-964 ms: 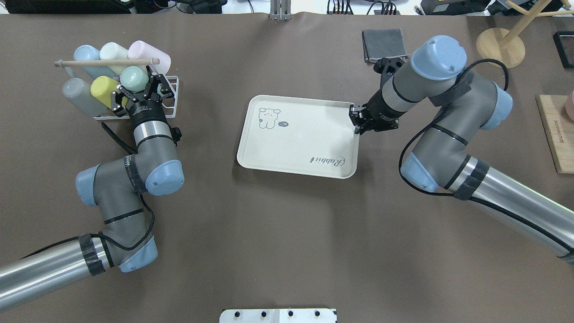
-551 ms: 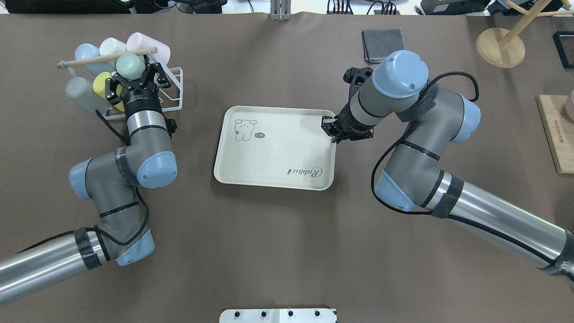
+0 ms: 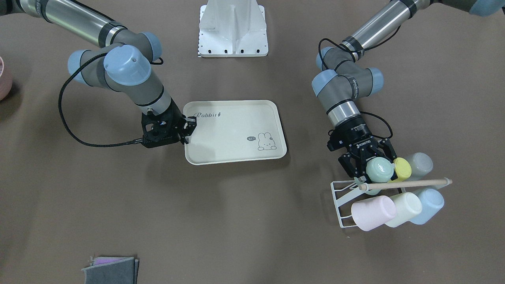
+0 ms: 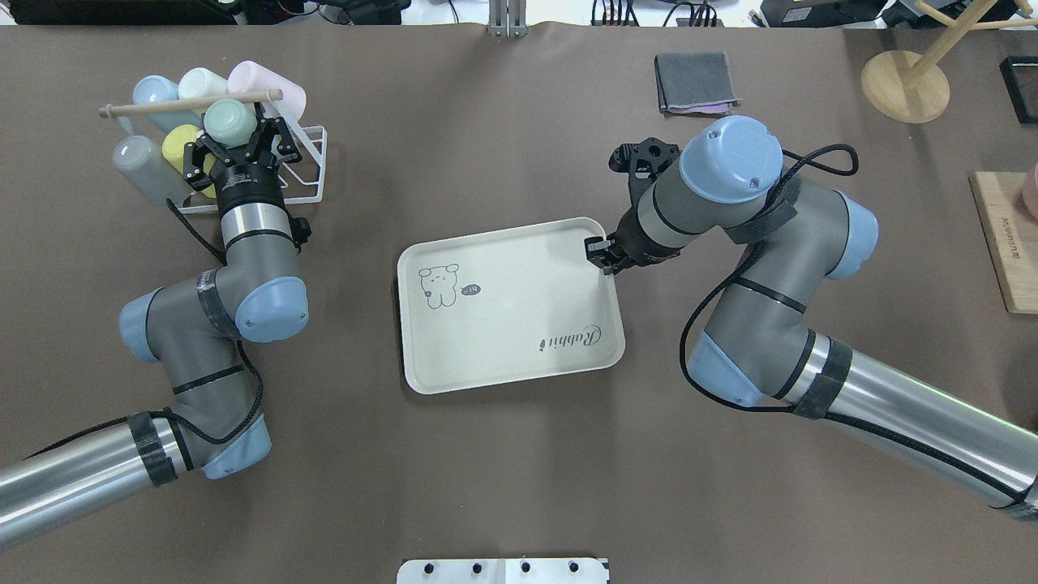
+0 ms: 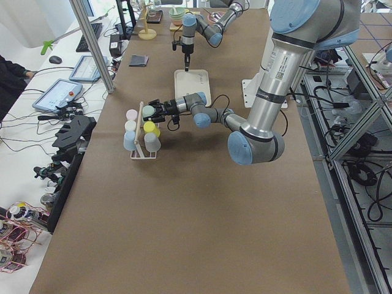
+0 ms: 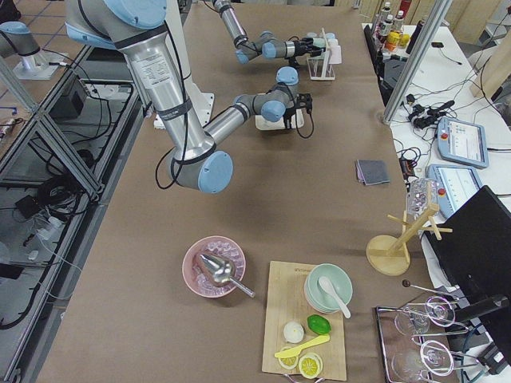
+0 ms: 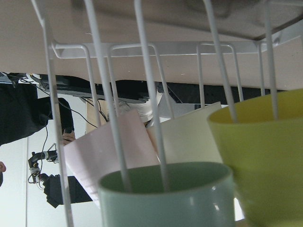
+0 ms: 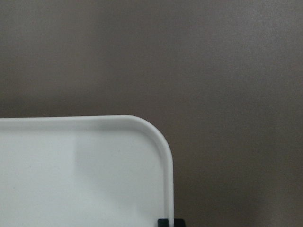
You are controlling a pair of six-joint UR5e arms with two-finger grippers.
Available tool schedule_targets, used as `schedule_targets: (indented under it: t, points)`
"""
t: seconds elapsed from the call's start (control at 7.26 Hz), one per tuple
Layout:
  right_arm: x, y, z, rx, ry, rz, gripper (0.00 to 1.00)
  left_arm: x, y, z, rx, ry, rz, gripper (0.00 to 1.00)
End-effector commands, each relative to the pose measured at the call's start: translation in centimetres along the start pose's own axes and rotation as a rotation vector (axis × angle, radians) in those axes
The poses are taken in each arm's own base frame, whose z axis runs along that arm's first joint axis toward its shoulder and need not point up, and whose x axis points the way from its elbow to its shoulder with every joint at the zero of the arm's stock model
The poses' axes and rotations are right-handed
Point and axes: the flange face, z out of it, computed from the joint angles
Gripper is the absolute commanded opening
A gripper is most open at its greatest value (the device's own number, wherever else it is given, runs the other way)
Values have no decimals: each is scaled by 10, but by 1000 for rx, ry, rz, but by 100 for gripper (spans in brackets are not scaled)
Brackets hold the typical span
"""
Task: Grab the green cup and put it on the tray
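Observation:
The mint-green cup (image 4: 229,122) hangs upside down on a white wire rack (image 4: 312,162), its base facing up in the front view (image 3: 379,169). My left gripper (image 4: 233,139) has a finger on each side of the cup and is closed on it. The left wrist view shows the cup's rim (image 7: 165,198) close below, with rack wires across it. The cream "Rabbit" tray (image 4: 503,324) is held up mid-table, turned at a slant. My right gripper (image 4: 604,251) is shut on the rim at the tray's far right corner (image 8: 142,127).
The rack also holds yellow-green (image 4: 174,146), grey (image 4: 138,162), blue, cream and pink (image 4: 259,81) cups under a wooden stick (image 4: 186,103). A grey cloth (image 4: 696,81), a wooden stand (image 4: 904,85) and a cutting board (image 4: 1005,243) lie far right.
My right gripper has moved the tray left, then toward me, and turned it. My left gripper with the green cup has shifted up-left, and the rack and stick have shifted with it.

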Motion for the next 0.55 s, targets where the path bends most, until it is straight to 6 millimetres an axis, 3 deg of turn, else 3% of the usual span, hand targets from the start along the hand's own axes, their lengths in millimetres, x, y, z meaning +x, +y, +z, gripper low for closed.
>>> schedule_targets:
  t: [0.0, 0.41]
  points:
    - [2, -1, 5, -5, 9, -7, 0, 4, -9, 1, 2, -5, -4, 18]
    - [-4, -14, 20, -12, 27, 2, 0, 1, -17, -11, 17, -20, 2, 18]
